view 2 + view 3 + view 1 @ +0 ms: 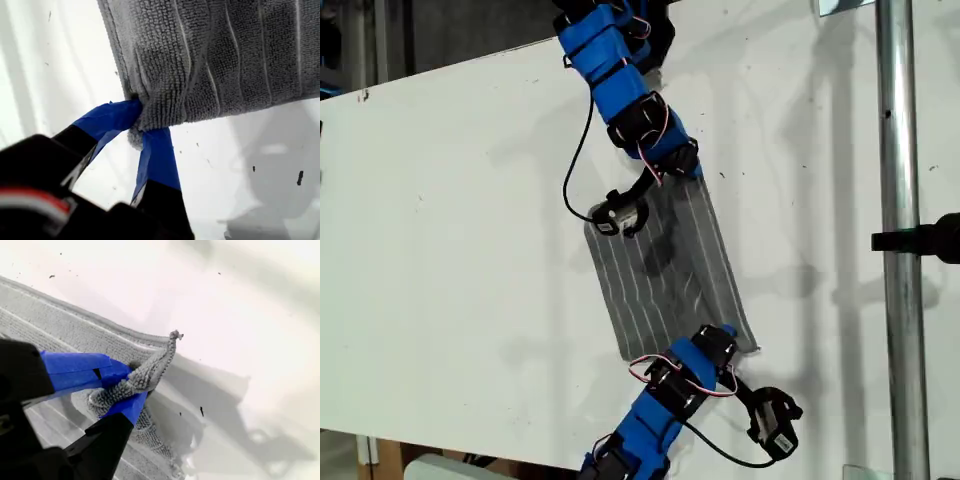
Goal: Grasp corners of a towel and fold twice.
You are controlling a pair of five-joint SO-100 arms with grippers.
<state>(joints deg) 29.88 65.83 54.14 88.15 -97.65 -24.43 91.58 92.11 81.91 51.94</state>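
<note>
blue-taped jaws of my first gripper (pixel 141 131) and my second gripper (pixel 131 390) each pinch a towel (pixel 665 270) corner.

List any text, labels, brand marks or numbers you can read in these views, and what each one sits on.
None readable in any view.
The towel carries only plain white stripes.
My first gripper and my second gripper show only bare blue tape.
The table shows only dark specks.
</note>
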